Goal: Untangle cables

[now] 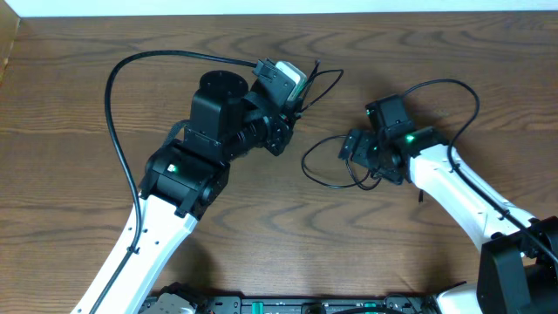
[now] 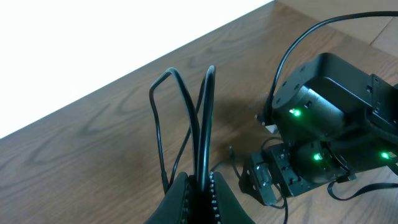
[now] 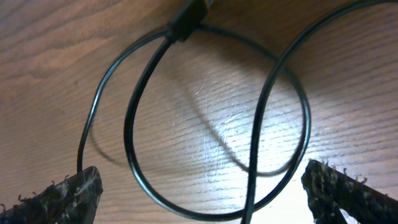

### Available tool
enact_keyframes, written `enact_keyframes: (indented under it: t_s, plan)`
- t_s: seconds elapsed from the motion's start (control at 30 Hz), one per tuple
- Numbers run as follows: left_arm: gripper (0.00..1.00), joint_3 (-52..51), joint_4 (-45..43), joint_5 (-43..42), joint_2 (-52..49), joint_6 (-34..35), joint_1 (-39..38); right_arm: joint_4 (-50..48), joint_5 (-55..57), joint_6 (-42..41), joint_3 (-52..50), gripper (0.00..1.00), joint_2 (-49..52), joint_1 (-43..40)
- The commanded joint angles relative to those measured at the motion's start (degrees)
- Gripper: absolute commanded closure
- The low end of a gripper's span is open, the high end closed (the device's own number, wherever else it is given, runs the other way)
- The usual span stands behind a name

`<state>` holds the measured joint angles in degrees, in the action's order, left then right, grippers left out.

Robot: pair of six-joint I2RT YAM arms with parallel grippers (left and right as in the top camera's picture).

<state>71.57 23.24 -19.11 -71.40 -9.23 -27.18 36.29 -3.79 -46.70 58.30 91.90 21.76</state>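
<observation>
I read this as a robotics lab bench rather than a home or shop: I'm looking down on a wood-grain table (image 1: 288, 249) with two white-and-black robot arms reaching in from its near edge, the left arm (image 1: 150, 237) and the right arm (image 1: 458, 196), green status lights (image 1: 408, 138) glowing on their joints. A black equipment rail (image 1: 288, 306) runs along the front, and a plain white strip (image 1: 261, 6) borders the far side.
</observation>
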Motion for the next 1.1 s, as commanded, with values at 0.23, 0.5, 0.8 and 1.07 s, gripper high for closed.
enact_keyframes:
  t_s: [0.23,0.5,0.8,1.07]
  plan:
    - [0.92,-0.2,4.5,0.8,0.7,-0.1,4.2,2.2,5.0,-5.7,-0.1,0.01,1.2,4.0]
    - [0.92,-0.2,5.2,0.5,0.7,-0.1,4.7,3.2,7.8,-10.6,-0.3,0.01,2.1,6.1]
    - [0.92,-0.2,6.6,0.3,0.7,-0.1,4.7,1.1,8.7,-11.5,-0.3,0.02,7.1,6.8]
    - [0.92,-0.2,6.8,0.4,0.7,-0.1,4.7,-1.7,8.1,-9.0,-0.2,0.99,8.0,6.8]
